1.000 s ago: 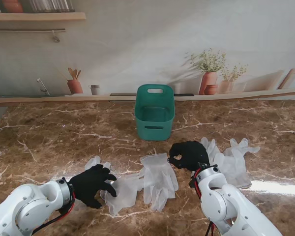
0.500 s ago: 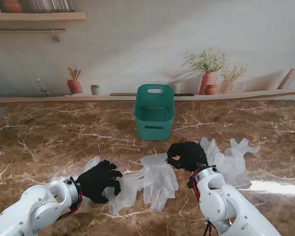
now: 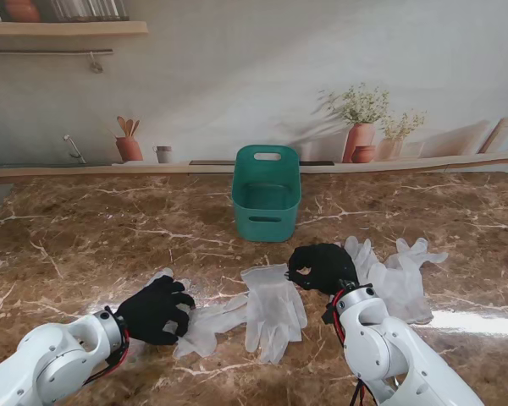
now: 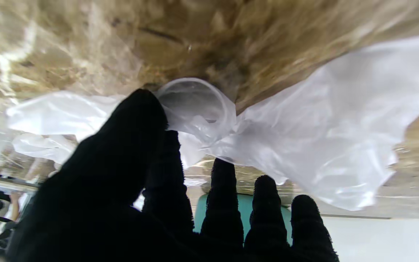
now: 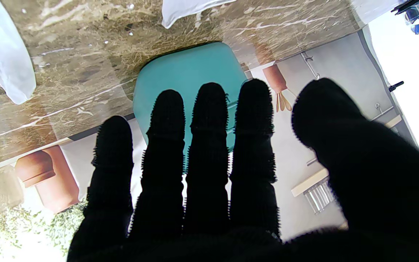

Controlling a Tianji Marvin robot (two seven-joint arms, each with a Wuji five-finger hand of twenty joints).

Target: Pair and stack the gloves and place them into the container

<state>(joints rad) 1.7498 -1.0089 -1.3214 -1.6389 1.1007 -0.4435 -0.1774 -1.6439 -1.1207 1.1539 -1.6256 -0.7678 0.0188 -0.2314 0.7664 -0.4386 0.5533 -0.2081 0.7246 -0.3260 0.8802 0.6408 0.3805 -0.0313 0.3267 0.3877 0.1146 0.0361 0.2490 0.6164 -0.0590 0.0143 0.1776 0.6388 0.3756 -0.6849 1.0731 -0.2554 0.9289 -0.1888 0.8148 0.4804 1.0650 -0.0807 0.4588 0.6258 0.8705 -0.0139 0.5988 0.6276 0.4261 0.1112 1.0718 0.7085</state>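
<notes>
Left glove (image 3: pixel 205 326): translucent, crumpled on the marble, on my side of the teal container (image 3: pixel 266 203) and to its left; its rolled cuff (image 4: pixel 198 105) gapes beside my thumb.
Left hand (image 3: pixel 155 309): still part open over the left glove's near-left end, thumb (image 4: pixel 136 120) pressing the film at the cuff; how much material I will hold, I cannot tell.
Middle glove (image 3: pixel 273 309): flat, just on my side of the container, its left edge touching the left glove.
Right hand (image 3: pixel 323 266): fingers curled together beside the middle glove's right edge, gripping nothing that I can see.
Right gloves (image 3: pixel 398 269): an overlapped heap to the container's right.
Risk, slip: the thin film may slide out of my pinch if only one layer is caught.
Risk, drag: pulling the left glove may shift the middle glove where they touch, spoiling the pairing.
</notes>
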